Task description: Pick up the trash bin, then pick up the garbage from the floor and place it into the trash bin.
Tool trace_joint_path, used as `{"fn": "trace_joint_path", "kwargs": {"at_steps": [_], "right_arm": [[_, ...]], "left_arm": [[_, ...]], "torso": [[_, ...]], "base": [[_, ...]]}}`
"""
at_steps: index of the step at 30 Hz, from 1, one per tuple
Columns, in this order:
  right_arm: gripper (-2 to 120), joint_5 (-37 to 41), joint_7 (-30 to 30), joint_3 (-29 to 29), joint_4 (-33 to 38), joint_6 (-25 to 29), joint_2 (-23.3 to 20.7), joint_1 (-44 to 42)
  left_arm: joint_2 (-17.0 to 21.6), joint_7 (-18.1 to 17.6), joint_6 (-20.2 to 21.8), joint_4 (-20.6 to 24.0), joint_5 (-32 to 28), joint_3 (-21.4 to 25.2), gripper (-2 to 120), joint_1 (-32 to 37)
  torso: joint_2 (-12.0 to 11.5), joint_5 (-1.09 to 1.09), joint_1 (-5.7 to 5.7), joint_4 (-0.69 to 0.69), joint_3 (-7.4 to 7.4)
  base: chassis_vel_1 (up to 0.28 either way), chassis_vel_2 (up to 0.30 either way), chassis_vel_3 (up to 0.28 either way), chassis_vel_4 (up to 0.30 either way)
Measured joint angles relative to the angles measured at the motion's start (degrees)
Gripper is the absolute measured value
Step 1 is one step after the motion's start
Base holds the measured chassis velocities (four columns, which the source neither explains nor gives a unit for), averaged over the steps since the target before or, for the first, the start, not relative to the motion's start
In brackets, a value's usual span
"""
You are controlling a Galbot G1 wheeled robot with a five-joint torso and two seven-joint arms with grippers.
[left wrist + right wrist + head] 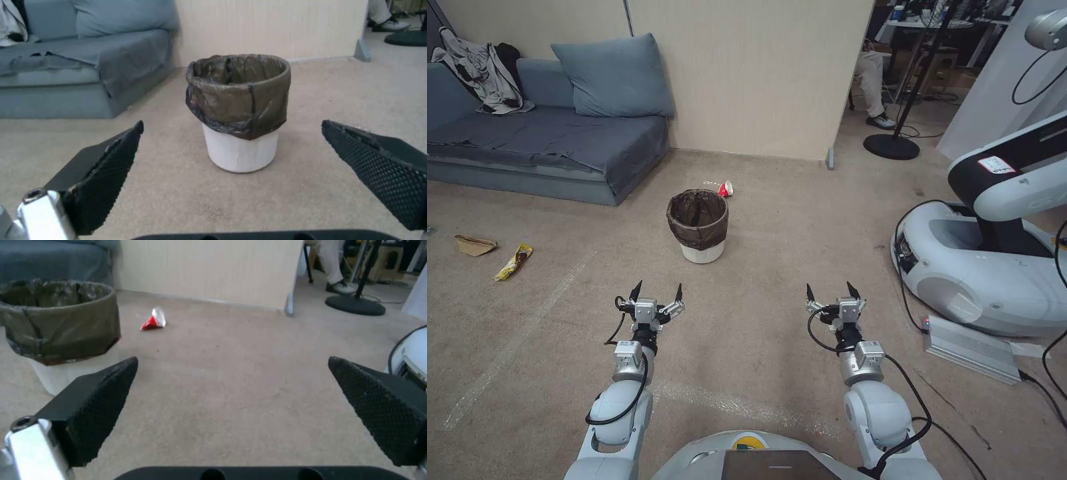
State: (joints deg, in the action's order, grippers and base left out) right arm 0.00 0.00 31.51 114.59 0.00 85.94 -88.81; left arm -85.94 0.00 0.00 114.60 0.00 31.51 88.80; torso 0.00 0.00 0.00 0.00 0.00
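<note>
Beige carpet, upright trash bin (pixel 697 227) ahead of left gripper (pixel 657 291) and right gripper (pixel 830 291), jaws wide apart, empty.

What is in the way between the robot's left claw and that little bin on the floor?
Nothing visible. The left gripper hangs open above bare carpet, and the trash bin stands upright ahead of it, centred between its fingers in the left wrist view. The red-and-white cup lies beyond the bin.
</note>
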Motion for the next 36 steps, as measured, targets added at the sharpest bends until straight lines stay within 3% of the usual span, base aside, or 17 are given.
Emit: {"fn": "trace_joint_path", "kwargs": {"at_steps": [24, 28, 30, 31, 36], "right_arm": [[100, 0.00, 0.00, 0.02, 0.14, 0.00, 0.05, -0.16], [100, 0.00, -0.02, 0.53, 3.42, 0.04, 0.86, -2.18], [100, -0.19, -0.08, 1.26, 7.94, 0.17, 2.00, -5.01], [100, -0.19, -0.08, 1.26, 7.94, 0.17, 2.00, -5.01], [100, -0.71, -0.32, 2.74, 17.09, 0.38, 4.31, -10.65]], "left_arm": [[0.01, -0.04, 0.00, 0.33, -0.05, -0.02, 100, 0.24], [0.15, -0.54, 0.00, 4.76, -0.99, -0.40, 100, 2.78], [0.29, -1.13, 0.03, 9.41, -2.07, -0.80, 100, 5.45], [0.29, -1.13, 0.03, 9.41, -2.07, -0.80, 100, 5.45], [0.56, -2.22, 0.16, 17.90, -4.02, -1.58, 100, 10.38]], "torso": [[0.00, 0.00, 0.00, 0.00, 0.00], [0.00, 0.01, 0.00, 0.01, 0.00], [0.00, 0.00, 0.00, 0.00, 0.00], [0.00, 0.00, 0.00, 0.00, 0.00], [0.00, 0.00, 0.00, 0.00, -0.01]], "base": [[0.000, 0.000, 0.000, 0.000], [0.000, 0.000, 0.000, 0.000], [0.000, 0.000, 0.000, 0.000], [0.000, 0.000, 0.000, 0.000], [0.000, 0.000, 0.000, 0.000]]}}
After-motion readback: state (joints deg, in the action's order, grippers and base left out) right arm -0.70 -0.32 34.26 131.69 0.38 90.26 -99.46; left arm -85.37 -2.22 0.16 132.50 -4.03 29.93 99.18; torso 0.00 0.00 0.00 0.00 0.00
